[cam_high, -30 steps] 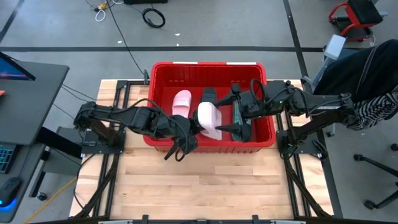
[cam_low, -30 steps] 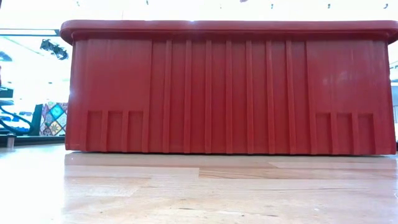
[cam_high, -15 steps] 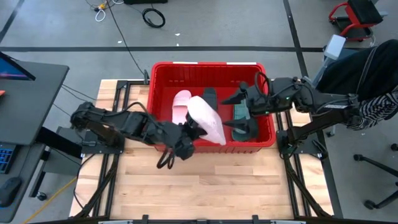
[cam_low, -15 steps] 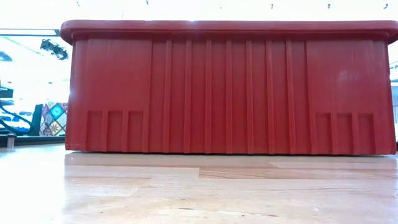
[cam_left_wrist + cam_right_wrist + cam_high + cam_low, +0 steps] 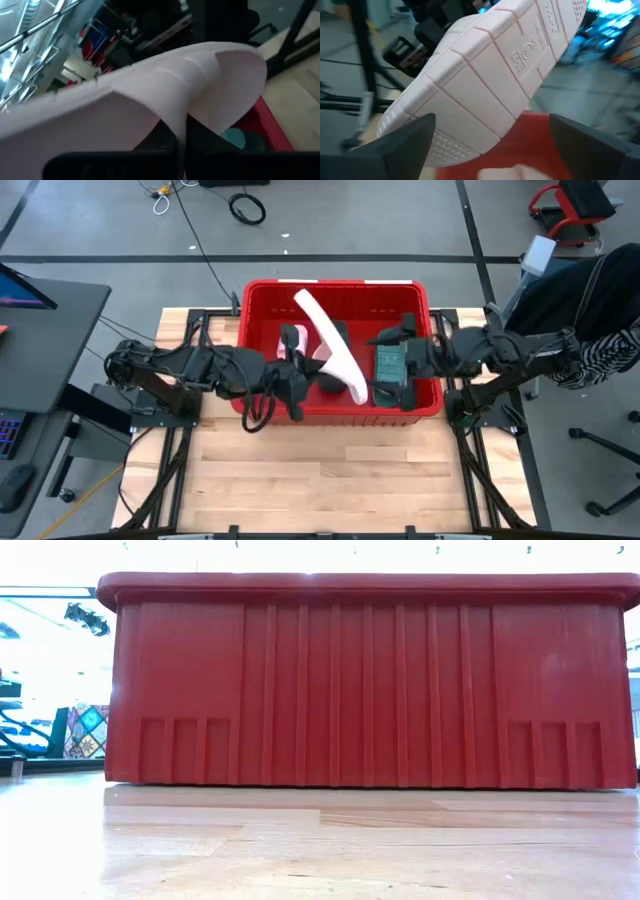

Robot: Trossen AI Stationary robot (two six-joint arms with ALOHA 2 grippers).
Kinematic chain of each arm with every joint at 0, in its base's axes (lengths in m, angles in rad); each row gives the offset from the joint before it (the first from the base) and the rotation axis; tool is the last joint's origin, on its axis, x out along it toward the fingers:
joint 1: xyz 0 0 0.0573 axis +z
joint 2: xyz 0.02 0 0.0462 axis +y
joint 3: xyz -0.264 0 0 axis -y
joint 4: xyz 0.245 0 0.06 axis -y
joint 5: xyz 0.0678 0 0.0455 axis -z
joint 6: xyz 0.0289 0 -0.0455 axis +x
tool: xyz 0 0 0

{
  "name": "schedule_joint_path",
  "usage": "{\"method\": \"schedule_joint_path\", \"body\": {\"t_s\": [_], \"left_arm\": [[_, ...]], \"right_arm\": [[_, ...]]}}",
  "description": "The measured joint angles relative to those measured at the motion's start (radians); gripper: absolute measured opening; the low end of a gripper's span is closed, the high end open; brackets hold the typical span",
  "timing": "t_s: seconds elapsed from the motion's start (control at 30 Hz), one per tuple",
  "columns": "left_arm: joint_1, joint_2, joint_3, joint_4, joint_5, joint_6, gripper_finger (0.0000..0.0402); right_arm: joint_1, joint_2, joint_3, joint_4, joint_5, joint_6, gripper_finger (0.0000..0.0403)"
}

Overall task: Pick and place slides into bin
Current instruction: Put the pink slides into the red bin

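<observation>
One red bin (image 5: 262, 295), four slides (image 5: 333, 350).

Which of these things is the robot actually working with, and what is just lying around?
In the job:
- pale pink slide, held by the left tool
- teal slide, under the open right tool
- red bin

Lying about:
- black cable on the floor
- red stool

Overhead: we look straight down on the whole table (image 5: 300, 480).
Low: we sit level, close against the red bin (image 5: 370, 680) wall.
Wrists: both press close to the same pale slide (image 5: 485, 75).
</observation>
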Motion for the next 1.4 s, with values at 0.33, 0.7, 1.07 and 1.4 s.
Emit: {"method": "schedule_joint_path", "body": {"t_s": [0.33, 0.7, 1.07, 1.4], "left_arm": [[0.095, -0.002, 0.0, 0.132, -0.003, -0.02, 0.0011], [0.157, -0.011, 0.0, 0.195, 0.017, -0.115, 0.0011], [0.152, 0.0, 0.001, 0.202, 0.1, -0.124, 0.0012], [0.142, 0.0, 0.001, 0.201, 0.106, -0.125, 0.0015]], "right_arm": [[0.099, 0.006, 0.0, 0.016, 0.225, -0.095, 0.0384], [0.129, 0.008, -0.001, 0.003, 0.513, -0.083, 0.0381], [0.08, 0.006, -0.001, 0.192, 0.509, -0.006, 0.034], [0.067, 0.006, 0.0, 0.213, 0.508, 0.09, 0.0196]]}}
